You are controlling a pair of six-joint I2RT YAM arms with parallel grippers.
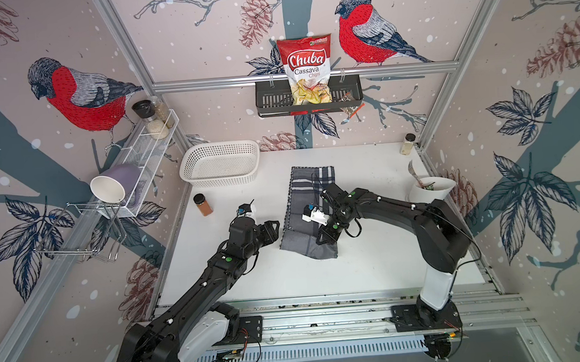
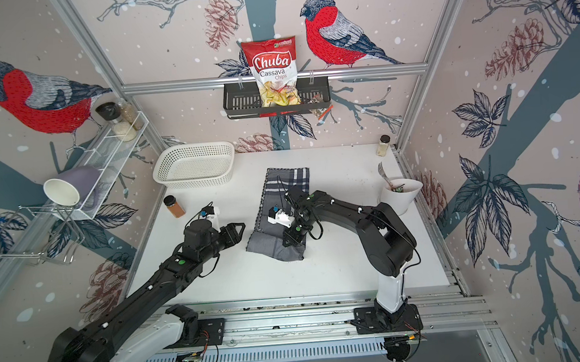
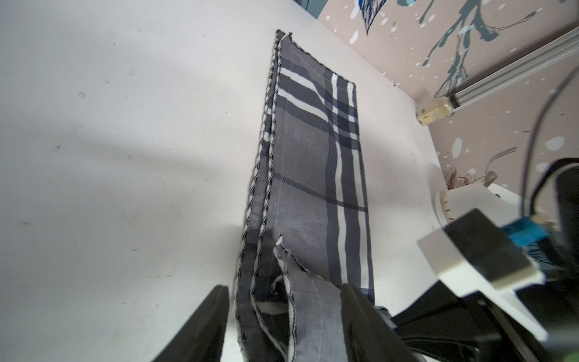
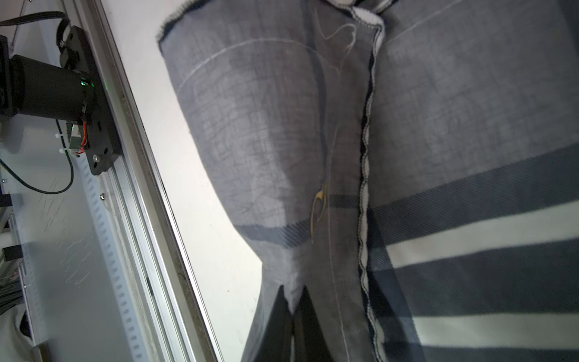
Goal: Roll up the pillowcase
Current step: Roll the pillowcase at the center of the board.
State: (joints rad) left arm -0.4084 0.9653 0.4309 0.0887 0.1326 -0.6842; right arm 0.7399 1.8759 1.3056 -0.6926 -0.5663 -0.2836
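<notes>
Right wrist view: the right claw (image 4: 293, 305) is clenched on a pinch of the pillowcase (image 4: 438, 125), and the grey cloth tents up to it. The left claw (image 3: 283, 313) stands released, with its fingers (image 3: 200, 329) in the air just left of the strip. In both top views the pillowcase lies as a long folded strip mid-counter (image 1: 373, 270), running toward the back wall. Bullfinch wallpaper (image 1: 80, 98) covers the walls. A bag (image 1: 305, 67) in a hung black rack (image 1: 352, 97) reads "Chuba Cassava Chips".
</notes>
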